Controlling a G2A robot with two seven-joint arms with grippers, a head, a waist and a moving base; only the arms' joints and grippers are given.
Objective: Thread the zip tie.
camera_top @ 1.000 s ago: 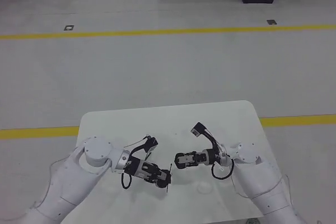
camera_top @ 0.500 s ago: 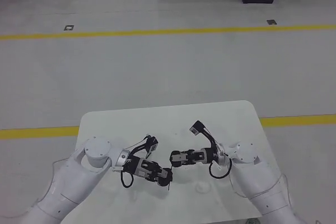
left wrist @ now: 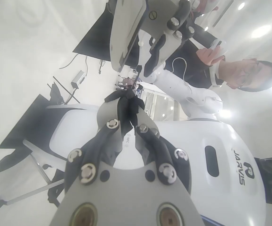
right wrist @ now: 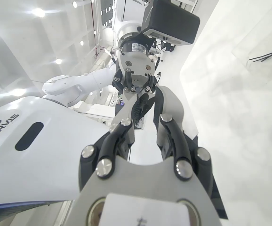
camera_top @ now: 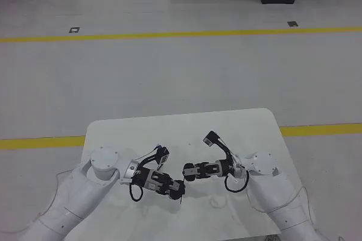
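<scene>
My left gripper (camera_top: pixel 177 188) hangs high over the white table's (camera_top: pixel 247 126) front middle. Its black fingertips (left wrist: pixel 126 96) are shut on a thin black zip tie (left wrist: pixel 136 77), whose free end points up towards the right gripper's fingers (left wrist: pixel 153 57). My right gripper (camera_top: pixel 189 172) faces the left one almost tip to tip. In the right wrist view my right gripper (right wrist: pixel 147 108) stands open, its ribbed pad (right wrist: pixel 138 109) apart from the other finger, and the left gripper (right wrist: pixel 136 83) sits just beyond the gap. Whether the tie's tip lies between the right fingers is hidden.
A clear box holding several spare black zip ties (right wrist: pixel 265 56) rests on the table off to the side of my right arm. The table's rounded edge (right wrist: pixel 185 64) runs well away from the grippers. A person with a handheld controller (left wrist: pixel 215 48) stands behind the robot.
The right gripper has moved left towards the left gripper, and the left gripper has shifted slightly up, so the gap between the two has closed.
</scene>
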